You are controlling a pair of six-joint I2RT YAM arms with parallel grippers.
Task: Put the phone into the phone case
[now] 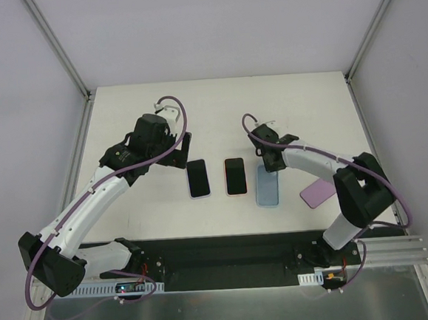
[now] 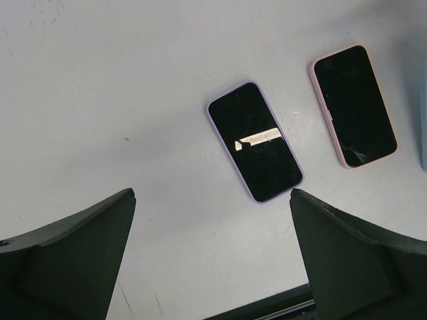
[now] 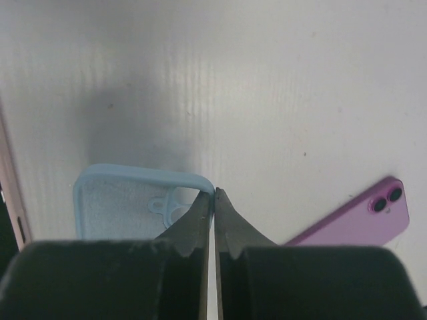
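One wide white bench [image 1: 306,108] carries the whole play, and two black-and-white arms [image 1: 91,203] reach over it from the near edge. Down to the goods: four flat pieces lie in a row towards the front. On the left is a black-screened phone in a lavender case [image 2: 253,141]. Beside it, apart, sits a black-screened phone in a pink case [image 2: 353,105]. Both are already dressed.

Next comes the empty light-blue soft phone case [image 3: 117,203], open side up. Well apart to its right lies the bare purple phone [image 3: 360,217], face down, twin camera lenses [image 3: 387,199] showing. That is the one to fit, and nothing touches it.

The left hand [image 2: 210,200] hangs over the lavender-cased phone, fingers spread wide, holding nothing. The right hand [image 3: 213,199] sits low at the far corner of the blue case, fingers pressed together. Whether they nip the case wall, I cannot tell.

My read is that the case is being handled first, with the phone's turn to come. The next move calls for steadying or placing that case. Then the purple phone needs lifting and turning screen-up, with its lens end lined up with the camera cut-out [image 3: 163,207].
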